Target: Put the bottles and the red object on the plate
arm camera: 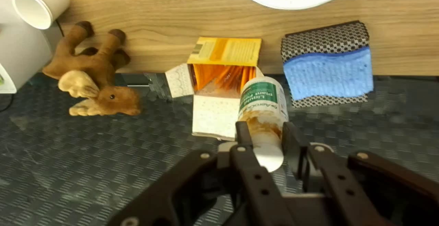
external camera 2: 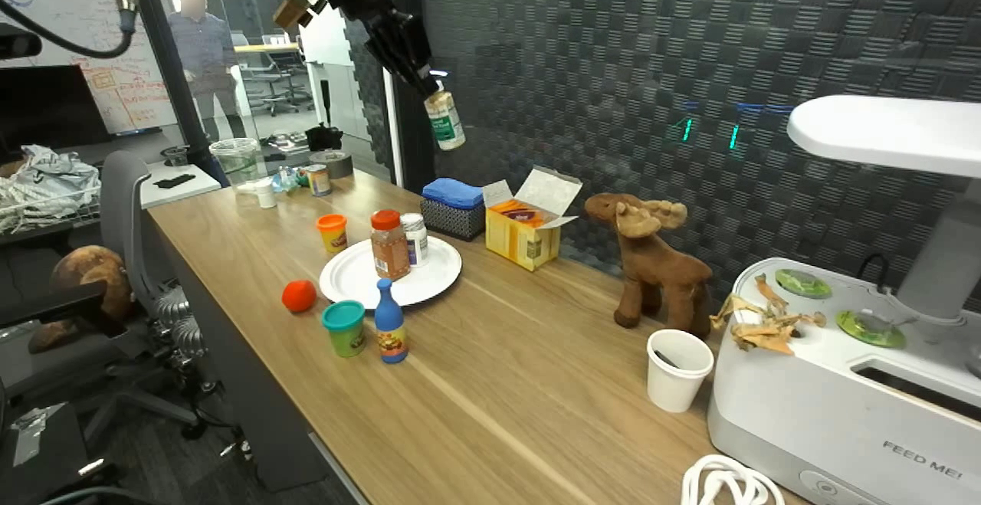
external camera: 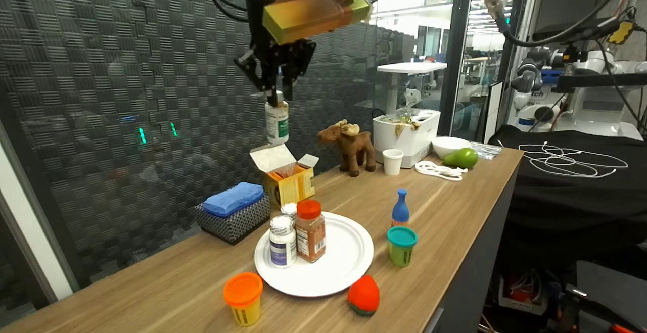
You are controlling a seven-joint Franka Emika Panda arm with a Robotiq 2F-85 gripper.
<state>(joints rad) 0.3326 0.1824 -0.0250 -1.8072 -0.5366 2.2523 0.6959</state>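
My gripper (arm camera: 263,133) is shut on a white bottle with a green label (arm camera: 262,97), holding it near its cap, high above the table. In an exterior view the bottle (external camera: 277,126) hangs almost upright. On the white plate (external camera: 349,257) stand a red-capped brown jar (external camera: 310,237) and a white bottle with a purple label (external camera: 283,244); another white cap (external camera: 288,208) shows behind them, its body mostly hidden. Around the plate, on the wood, are an orange-lidded jar (external camera: 243,300), a teal-lidded green jar (external camera: 402,247), a blue bottle (external camera: 401,209) and the red object (external camera: 364,294).
Below the held bottle is an opened yellow box (arm camera: 223,52). Beside it lies a patterned box with a blue cloth (arm camera: 329,73). A toy moose (external camera: 351,146), a paper cup (external camera: 393,162) and a white appliance (external camera 2: 828,405) stand farther along. A dark padded wall (external camera 2: 728,45) borders the table.
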